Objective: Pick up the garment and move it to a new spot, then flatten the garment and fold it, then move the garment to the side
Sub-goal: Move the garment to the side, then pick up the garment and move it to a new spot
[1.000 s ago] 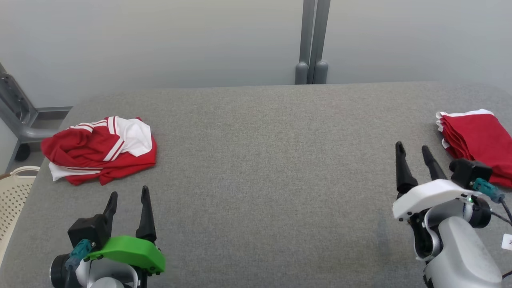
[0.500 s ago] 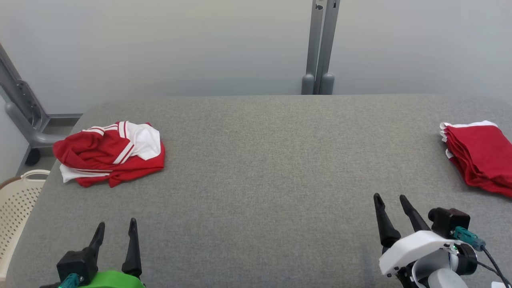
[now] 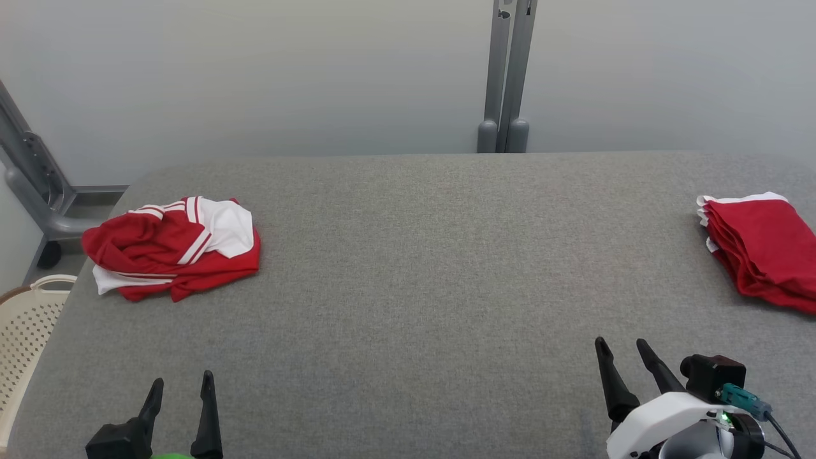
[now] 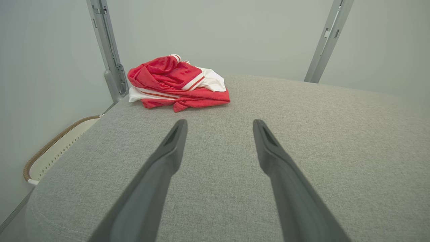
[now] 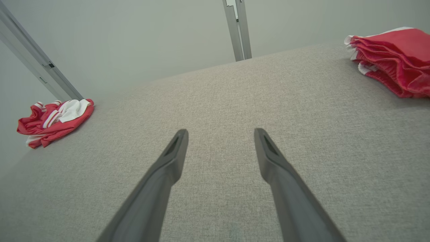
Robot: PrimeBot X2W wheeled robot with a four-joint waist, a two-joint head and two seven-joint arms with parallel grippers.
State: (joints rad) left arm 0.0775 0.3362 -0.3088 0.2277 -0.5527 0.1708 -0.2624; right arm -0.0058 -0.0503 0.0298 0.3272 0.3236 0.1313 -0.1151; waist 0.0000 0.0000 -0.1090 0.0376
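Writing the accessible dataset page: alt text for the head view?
A crumpled red and white garment lies at the left of a grey padded table, with a stack of folded red garments at its right edge. The left gripper and right gripper sit open and empty along the bottom edge, and a cream basket stands beside the table's left end.
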